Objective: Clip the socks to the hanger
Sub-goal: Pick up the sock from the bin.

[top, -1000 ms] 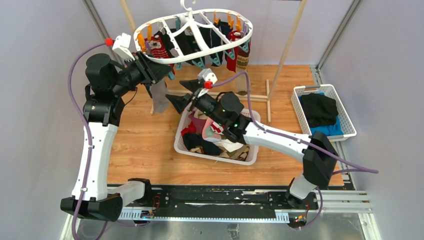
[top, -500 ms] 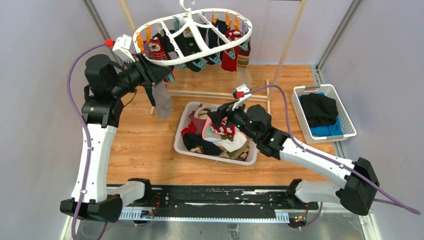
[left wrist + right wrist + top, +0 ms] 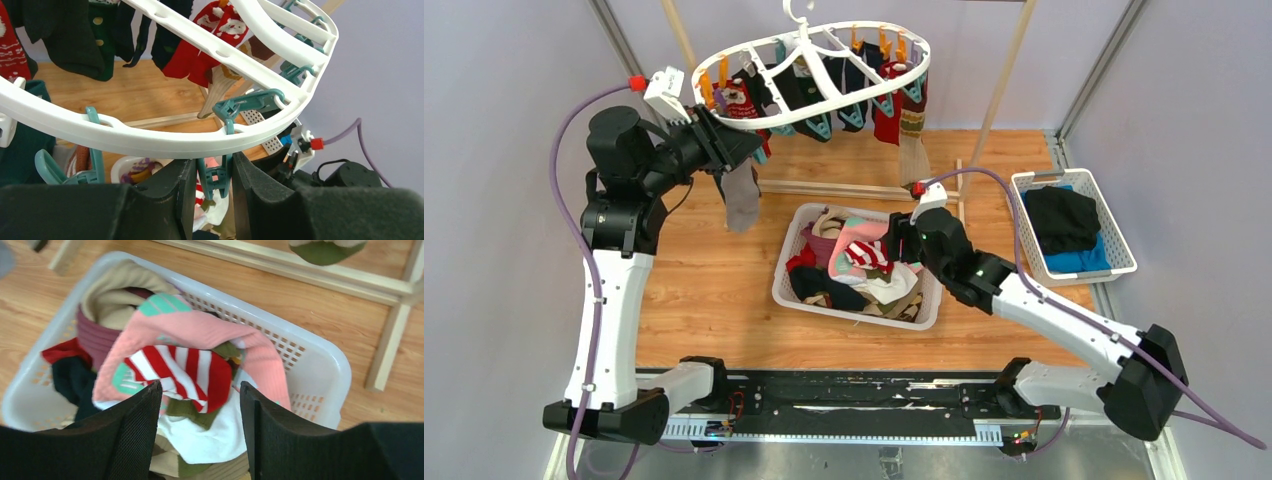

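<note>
**Left claw on a peg, right claw spread over the basket**

The left gripper was raised to the near-left rim of the hanger, the white oval rack that hung above the far side of the table. In the left wrist view its two fingers were clenched on a teal clothespin dangling just under the rim. A grey sock hung straight down below that gripper; what held its top edge could not be made out.

Several socks were already pegged along the rack – dark ones, a red patterned one and a beige one among them.

The right gripper hovered low over the white laundry basket, released, its jaws partly open and grasping nothing. In the right wrist view its fingers framed a red-and-white striped sock – it lay on top of the heap, partly over a pink sock. The rest of the socks filled the basket in a loose pile of maroon, black, beige and white.
</note>
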You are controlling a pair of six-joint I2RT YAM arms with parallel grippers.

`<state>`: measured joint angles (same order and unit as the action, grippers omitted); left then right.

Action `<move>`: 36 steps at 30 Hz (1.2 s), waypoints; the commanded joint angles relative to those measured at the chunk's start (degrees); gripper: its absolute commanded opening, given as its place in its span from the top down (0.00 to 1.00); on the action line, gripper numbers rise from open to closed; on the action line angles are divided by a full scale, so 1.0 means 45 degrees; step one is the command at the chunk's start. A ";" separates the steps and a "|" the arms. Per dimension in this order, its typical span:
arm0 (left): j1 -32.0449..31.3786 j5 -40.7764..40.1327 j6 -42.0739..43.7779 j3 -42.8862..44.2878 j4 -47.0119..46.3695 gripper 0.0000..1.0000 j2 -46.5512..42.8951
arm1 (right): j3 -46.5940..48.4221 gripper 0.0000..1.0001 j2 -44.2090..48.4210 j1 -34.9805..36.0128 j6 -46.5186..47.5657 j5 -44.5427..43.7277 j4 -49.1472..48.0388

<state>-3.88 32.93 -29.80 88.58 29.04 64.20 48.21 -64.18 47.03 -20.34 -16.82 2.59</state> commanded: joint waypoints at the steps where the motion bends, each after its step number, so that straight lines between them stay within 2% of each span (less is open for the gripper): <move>1: -0.0075 0.0013 0.0407 0.0454 0.0547 1.00 0.0009 | 0.0938 0.40 -0.1006 -0.0371 -0.0814 -0.1029 0.1573; 7: -0.0075 0.0231 0.0502 0.0546 0.0674 1.00 0.0086 | 0.1637 0.36 -0.2583 -0.0432 -0.1000 0.0013 0.1772; 12: -0.0075 0.0390 0.0684 0.0611 0.0872 1.00 0.0134 | 0.1363 0.33 -0.3314 -0.0542 -0.1064 0.1028 0.1046; 16: -0.0075 0.0490 0.0723 0.0629 0.0877 1.00 0.0111 | 0.1517 0.37 -0.3486 -0.1108 -0.1912 0.0474 0.1546; 19: -0.0076 0.0546 0.0782 0.0617 0.0872 1.00 0.0117 | 0.1783 0.40 -0.3563 -0.1394 -0.3290 -0.0886 0.2619; 27: -0.0075 0.0691 0.0714 0.0513 0.0786 1.00 0.0156 | 0.2378 0.37 -0.4171 -0.1441 -0.6447 -0.2479 0.4178; 36: -0.0075 0.0768 0.0938 0.0505 0.0951 1.00 0.0066 | 0.2812 0.38 -0.5868 -0.1888 -0.4744 -0.2589 0.3368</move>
<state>-3.88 34.30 -27.03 89.69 31.46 65.10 58.76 -88.25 40.49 -44.47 -26.44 17.74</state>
